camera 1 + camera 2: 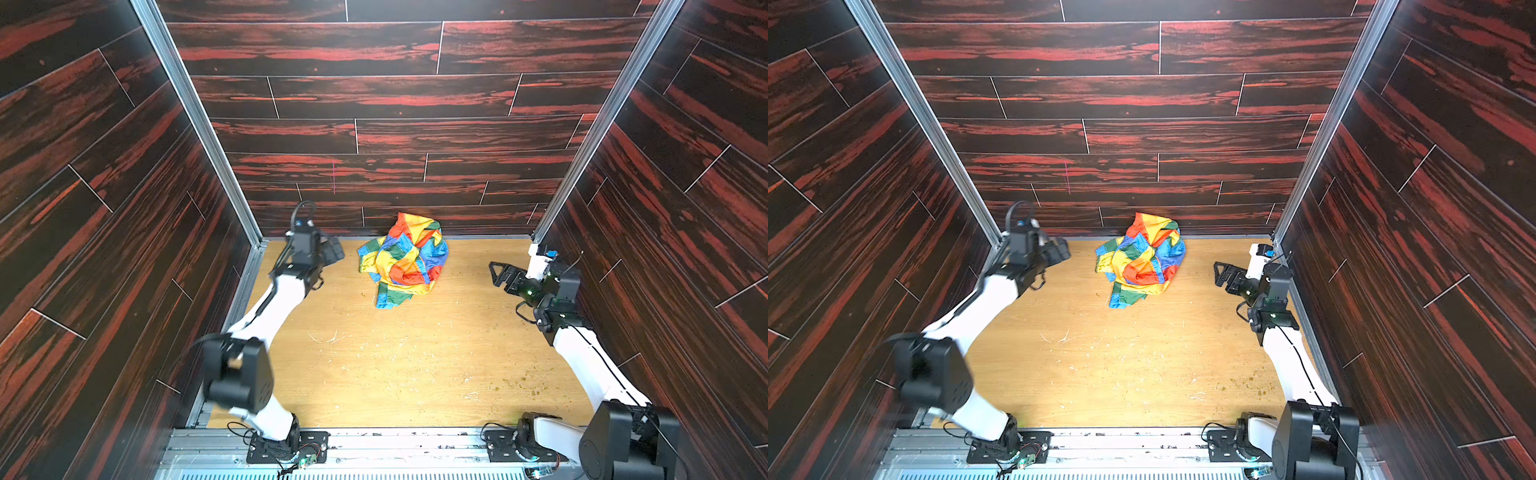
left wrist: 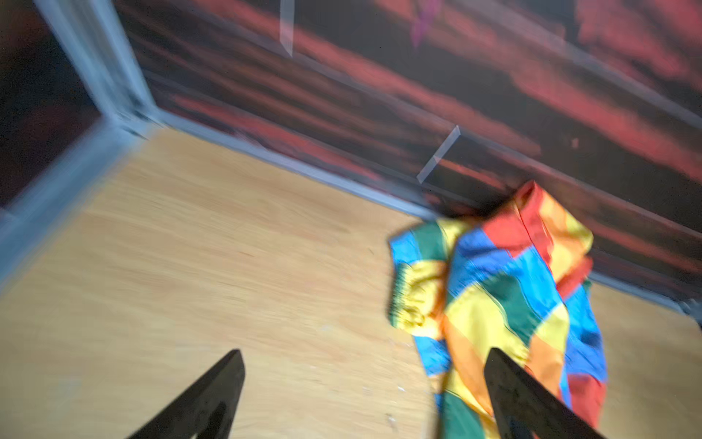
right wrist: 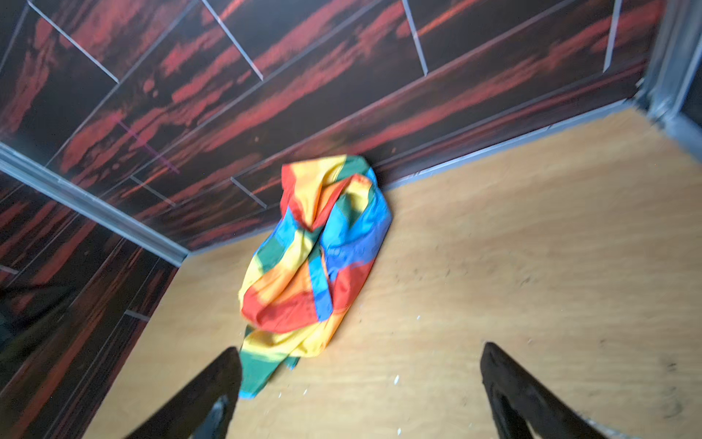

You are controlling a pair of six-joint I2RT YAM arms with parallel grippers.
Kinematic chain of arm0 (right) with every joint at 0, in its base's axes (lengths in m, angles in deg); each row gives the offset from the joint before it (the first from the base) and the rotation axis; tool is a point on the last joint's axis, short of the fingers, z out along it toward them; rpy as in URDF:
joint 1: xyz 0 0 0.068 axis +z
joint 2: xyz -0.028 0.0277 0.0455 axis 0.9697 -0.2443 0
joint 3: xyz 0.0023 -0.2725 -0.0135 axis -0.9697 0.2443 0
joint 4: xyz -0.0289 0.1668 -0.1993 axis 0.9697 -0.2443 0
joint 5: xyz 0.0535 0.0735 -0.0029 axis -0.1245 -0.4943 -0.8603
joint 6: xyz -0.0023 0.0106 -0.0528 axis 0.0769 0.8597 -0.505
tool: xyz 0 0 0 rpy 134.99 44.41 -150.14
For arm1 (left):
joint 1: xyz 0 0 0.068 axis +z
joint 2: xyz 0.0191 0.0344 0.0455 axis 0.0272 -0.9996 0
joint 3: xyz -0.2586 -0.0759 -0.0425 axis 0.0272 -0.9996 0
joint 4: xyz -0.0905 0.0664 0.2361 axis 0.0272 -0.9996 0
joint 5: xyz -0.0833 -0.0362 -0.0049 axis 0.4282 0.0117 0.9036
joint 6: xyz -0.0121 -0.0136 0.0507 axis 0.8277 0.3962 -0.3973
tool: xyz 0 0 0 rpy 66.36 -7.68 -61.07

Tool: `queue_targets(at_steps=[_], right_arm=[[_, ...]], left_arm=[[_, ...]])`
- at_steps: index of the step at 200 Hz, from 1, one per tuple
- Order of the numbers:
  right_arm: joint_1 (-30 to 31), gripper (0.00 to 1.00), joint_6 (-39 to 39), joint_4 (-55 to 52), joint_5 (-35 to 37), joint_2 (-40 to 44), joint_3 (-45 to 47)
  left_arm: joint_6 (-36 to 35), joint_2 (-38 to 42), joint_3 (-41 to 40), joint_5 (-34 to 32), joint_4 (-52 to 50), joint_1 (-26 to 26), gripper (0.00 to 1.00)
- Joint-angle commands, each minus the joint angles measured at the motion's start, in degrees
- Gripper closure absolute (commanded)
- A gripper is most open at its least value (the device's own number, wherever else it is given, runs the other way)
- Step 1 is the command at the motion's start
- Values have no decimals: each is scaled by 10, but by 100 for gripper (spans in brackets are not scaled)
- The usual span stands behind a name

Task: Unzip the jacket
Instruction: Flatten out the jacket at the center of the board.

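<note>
Both top views: small crumpled jacket of thin shiny fabric in yellow, green, blue, red and orange blocks (image 1: 402,259) (image 1: 1142,259) lies bunched in a heap, centre of frame and a little below the middle. Its far edge rests against the foot of the dark red-streaked plank back wall (image 1: 374,137). The rest of it sits on the light wooden tabletop (image 1: 395,361). Zipper not made out among the folds.

Left gripper (image 1: 334,251) (image 1: 1059,250), black, shows left of the jacket in frame, near it but apart, blurred. In the left wrist view its two black fingers (image 2: 212,395) stand wide apart with bare table between them and nothing held (image 2: 364,355). One finger overlaps the jacket (image 2: 505,304) in that picture.

Right gripper (image 1: 496,274) (image 1: 1219,274), black, sits right of centre in frame, well apart from the jacket, tips toward it. The right wrist view shows its jaws spread fully (image 3: 361,349), empty. The jacket (image 3: 315,262) lies beyond them against the wall, its near green-and-yellow corner showing just beside one fingertip (image 3: 224,372) in that picture.

Both white arms reach in from the lower corners of the frame. Pale scuffs and greenish crumbs (image 1: 515,388) dot the table at lower right.
</note>
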Motion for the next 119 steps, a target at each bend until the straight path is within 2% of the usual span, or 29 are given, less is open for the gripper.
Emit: queue_targets(at_steps=[1, 33, 74, 100, 112, 119], right_arm=[[15, 1, -1, -76, -33, -14, -22], [50, 2, -25, -120, -33, -9, -30], [120, 3, -20, -137, 30, 23, -8], [151, 4, -15, -132, 57, 35, 10], [163, 5, -20, -136, 66, 37, 9], [170, 5, -24, -144, 76, 37, 7]], left_arm=[[86, -93, 89, 77, -121, -34, 2], [145, -226, 217, 86, -156, -74, 2], [220, -335, 317, 76, -154, -116, 5], [258, -406, 398, 96, -154, -131, 27], [258, -434, 448, 105, -179, -134, 48], [248, -441, 473, 107, -195, -137, 65]])
